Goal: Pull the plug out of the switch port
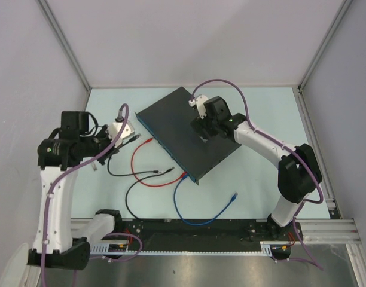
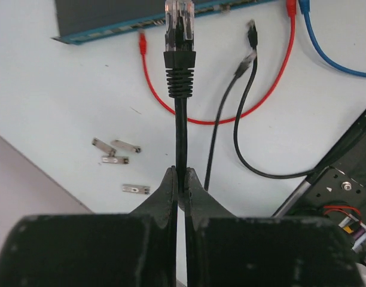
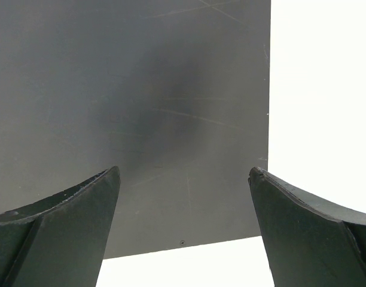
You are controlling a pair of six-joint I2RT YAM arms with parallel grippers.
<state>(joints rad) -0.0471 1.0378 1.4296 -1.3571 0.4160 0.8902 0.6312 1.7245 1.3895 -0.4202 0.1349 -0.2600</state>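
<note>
The switch lies aslant mid-table, a dark grey box whose blue-teal socket edge faces the left arm. My left gripper is shut on a black cable. The cable's plug, with a clear tip and a black boot, stands out in front of the fingers, apart from the socket edge. In the top view the left gripper is a little left of that edge. My right gripper is open and empty, with its fingers well above the switch's flat top.
A red cable and a blue cable run to the socket edge; the blue one's other plug lies loose. A second black cable lies on the table. Several small metal clips lie left of my fingers. The frame rail runs along the near edge.
</note>
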